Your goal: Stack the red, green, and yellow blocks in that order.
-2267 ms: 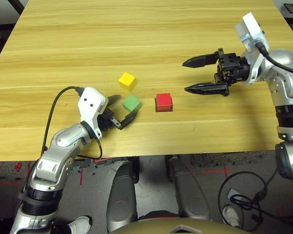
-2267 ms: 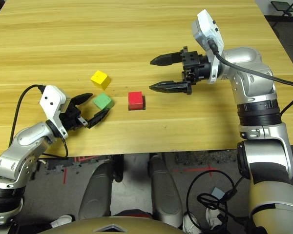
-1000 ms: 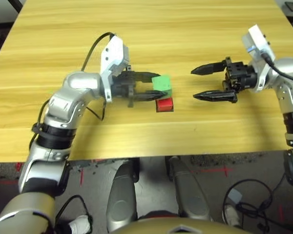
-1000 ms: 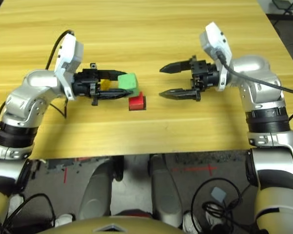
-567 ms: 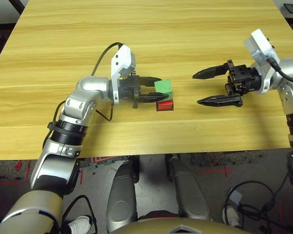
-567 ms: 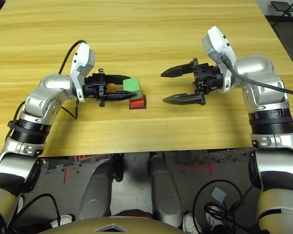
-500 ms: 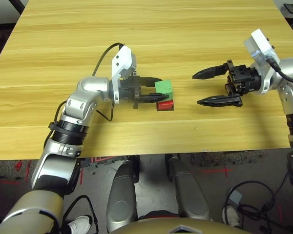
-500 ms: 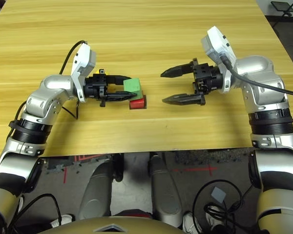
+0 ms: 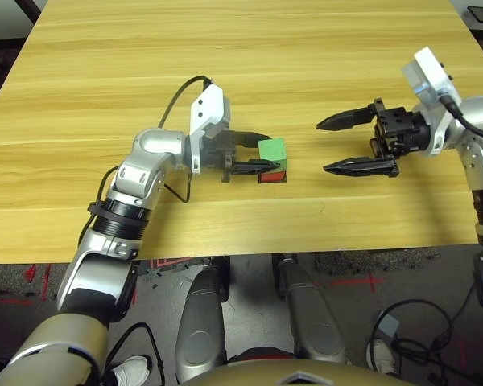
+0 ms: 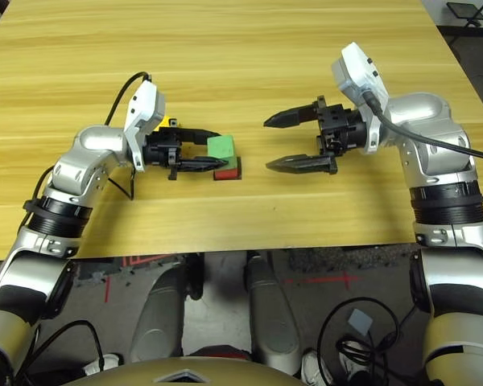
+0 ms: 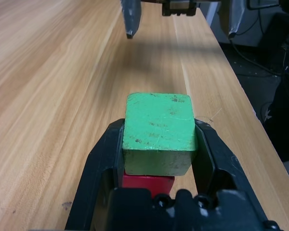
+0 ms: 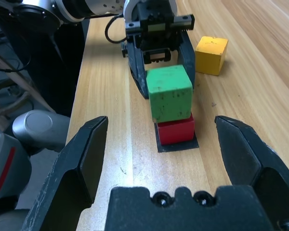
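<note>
My left gripper [image 9: 258, 153] is shut on the green block [image 9: 271, 149], one black finger on each side. The green block sits right on top of the red block [image 12: 176, 131], shifted a little off its centre. The red block [image 11: 148, 183] peeks out below the green block [image 11: 159, 132] between my fingers. The yellow block [image 12: 211, 49] rests on the table just behind my left gripper, partly hidden by it in the head views. My right gripper [image 9: 322, 147] hangs open a short way right of the stack, pointing at it, with nothing between its fingers.
A flat black square patch [image 12: 178, 144] lies under the red block. A black cable [image 9: 177, 96] loops over my left forearm. Bare wood stretches across the far half of the table [image 9: 241, 48], and the front edge [image 9: 306, 256] runs close below the stack.
My left gripper has carried the green block up and to the right, onto the red block. My right gripper has stayed open and almost still.
</note>
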Robot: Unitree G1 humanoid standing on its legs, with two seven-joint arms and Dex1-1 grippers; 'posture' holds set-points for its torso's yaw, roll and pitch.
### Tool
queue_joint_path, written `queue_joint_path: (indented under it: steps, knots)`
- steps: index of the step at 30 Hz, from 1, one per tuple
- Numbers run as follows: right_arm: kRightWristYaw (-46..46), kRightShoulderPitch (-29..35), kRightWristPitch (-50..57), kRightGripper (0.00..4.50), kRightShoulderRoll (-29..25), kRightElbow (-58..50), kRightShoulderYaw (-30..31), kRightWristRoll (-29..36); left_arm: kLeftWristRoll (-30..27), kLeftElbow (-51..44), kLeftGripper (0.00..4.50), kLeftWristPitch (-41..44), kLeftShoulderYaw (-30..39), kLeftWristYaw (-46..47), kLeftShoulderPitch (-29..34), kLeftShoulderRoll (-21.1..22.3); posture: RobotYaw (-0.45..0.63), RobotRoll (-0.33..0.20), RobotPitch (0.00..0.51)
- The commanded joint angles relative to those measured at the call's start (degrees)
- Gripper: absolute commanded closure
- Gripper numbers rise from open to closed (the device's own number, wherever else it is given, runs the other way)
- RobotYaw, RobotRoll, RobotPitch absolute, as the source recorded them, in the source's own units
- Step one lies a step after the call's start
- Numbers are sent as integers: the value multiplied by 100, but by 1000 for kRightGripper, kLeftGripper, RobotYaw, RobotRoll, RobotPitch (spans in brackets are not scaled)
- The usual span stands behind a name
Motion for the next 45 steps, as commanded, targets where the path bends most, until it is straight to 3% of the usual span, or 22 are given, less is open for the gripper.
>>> queue_joint_path:
  steps: [1,13,20,23,31,34,38,42,45]
  knots:
    - [-45,103,65,0,-116,-190,-99,94,148,127,2428,-162,-87,-83,-74,-29,-145,-128,297]
    - [-129,131,103,0,-126,-220,-101,141,266,161,2428,-155,-135,-170,-62,-23,-147,-128,305]
    - [-106,103,43,0,-113,-125,-63,125,145,-326,19,298,-111,-79,47,45,-130,-127,303]
    - [-88,89,17,0,-106,-87,-53,115,-39,-678,19,696,55,74,12,74,-126,-126,302]
    - [-36,29,-28,0,-125,24,-44,86,-1481,-2268,19,2699,1793,1656,-342,376,-96,-124,293]
    - [-18,-8,-61,0,-118,92,-27,66,-1839,-2738,19,3202,2300,2202,-86,582,-85,-124,292]
    - [-6,-147,-179,0,-29,305,35,11,-1580,-3268,19,3117,2704,2878,992,807,-45,-122,291]
    - [30,-346,-362,0,147,545,109,-55,-962,-3450,19,2675,2372,3583,2029,570,-30,-125,292]
    - [94,-454,-400,0,199,624,149,-92,-576,-3466,19,2409,2034,4046,2418,272,-28,-127,291]
